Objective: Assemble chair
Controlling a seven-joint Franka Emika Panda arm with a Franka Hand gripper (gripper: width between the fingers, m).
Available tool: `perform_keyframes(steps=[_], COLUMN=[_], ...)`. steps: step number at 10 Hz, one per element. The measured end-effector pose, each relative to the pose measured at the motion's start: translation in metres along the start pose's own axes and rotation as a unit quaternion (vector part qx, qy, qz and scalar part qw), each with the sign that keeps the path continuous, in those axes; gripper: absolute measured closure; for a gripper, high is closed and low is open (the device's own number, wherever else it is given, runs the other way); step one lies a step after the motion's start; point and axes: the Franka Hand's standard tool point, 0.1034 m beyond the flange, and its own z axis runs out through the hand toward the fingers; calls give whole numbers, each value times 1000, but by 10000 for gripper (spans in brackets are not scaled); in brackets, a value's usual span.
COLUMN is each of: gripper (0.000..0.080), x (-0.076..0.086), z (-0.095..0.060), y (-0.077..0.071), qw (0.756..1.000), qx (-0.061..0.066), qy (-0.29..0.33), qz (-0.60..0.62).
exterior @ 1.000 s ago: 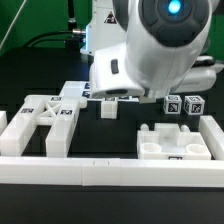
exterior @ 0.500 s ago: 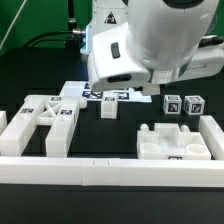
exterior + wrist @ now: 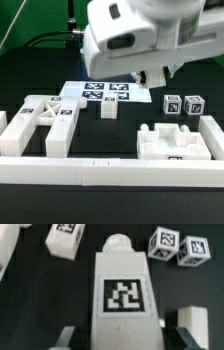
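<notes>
Chair part (image 3: 122,291) gripped between fingers (image 3: 67,339), arm (image 3: 130,35) high above table (image 3: 120,128)

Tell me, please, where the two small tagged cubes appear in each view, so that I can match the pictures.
Exterior view: the two tagged cubes stand side by side toward the exterior view's right, beyond the seat slab.
Wrist view: the same cubes lie beside the rounded tip of the long tagged part in the hand.
Shared landmark: the short tagged post, seen in both views.
</notes>
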Motion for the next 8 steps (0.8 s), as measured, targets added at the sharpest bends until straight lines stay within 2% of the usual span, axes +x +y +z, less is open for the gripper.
perform_keyframes(steps=[1, 2, 3, 5, 6, 7, 8], gripper=[512, 512, 512, 512, 512, 512, 512], x=[5, 12, 8, 17, 15, 24, 29], z=[-8, -10, -9, -15, -16, -22, -22], y=[-1, 2, 3, 8, 5, 2, -4], qw=[1000, 997, 995, 984, 981, 972, 964], qx=[-5, -13, -17, -34, -37, -46, -52], qy=[29, 76, 95, 173, 188, 230, 263], qz=[-1, 2, 3, 6, 4, 2, 0])
